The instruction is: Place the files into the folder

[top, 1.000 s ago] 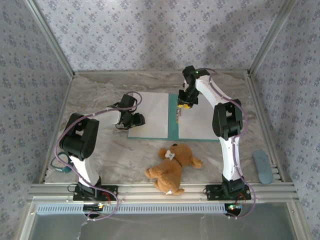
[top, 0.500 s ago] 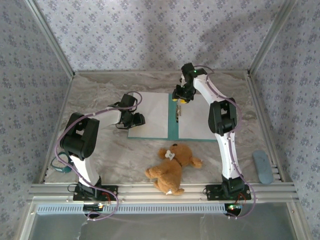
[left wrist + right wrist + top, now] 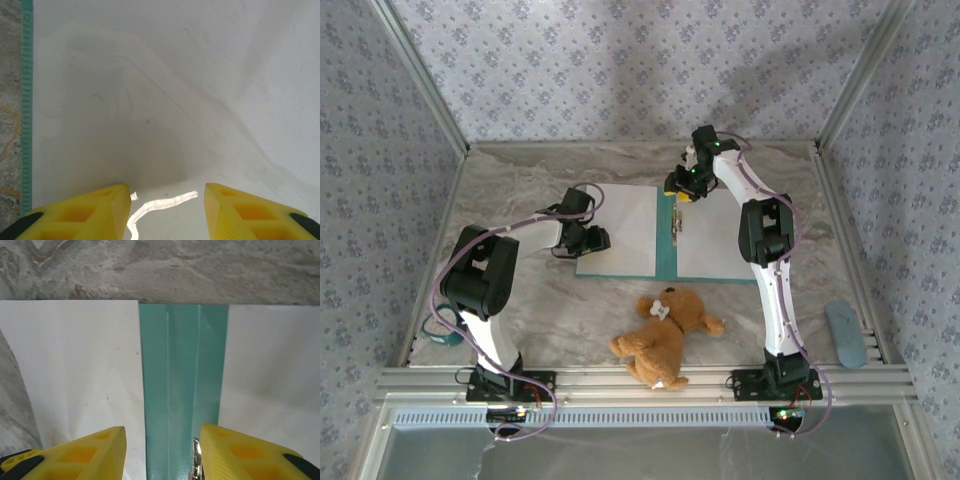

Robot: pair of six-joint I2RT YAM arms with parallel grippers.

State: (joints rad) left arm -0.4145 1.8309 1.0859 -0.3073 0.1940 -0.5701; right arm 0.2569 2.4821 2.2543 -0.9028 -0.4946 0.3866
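Both plain white paper sheets [image 3: 625, 230] lie flat on the halves of the open teal card folder [image 3: 664, 255] mid-table; I'd judge only closing is left. The left gripper [image 3: 167, 192], fingers apart and empty, sits over the left sheet. The right gripper [image 3: 162, 435], also apart, hangs above the folder's far edge. Grey marbled tabletop [image 3: 520, 190], floral-papered walls [image 3: 620, 60], a brown teddy bear [image 3: 668, 335] nearer.

The files [image 3: 625, 230] and the folder [image 3: 665, 260] bear no readable writing.

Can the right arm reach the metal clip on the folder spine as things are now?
Probably yes: its open hand hangs just above the spine, the clip beside one finger, nothing lying between.
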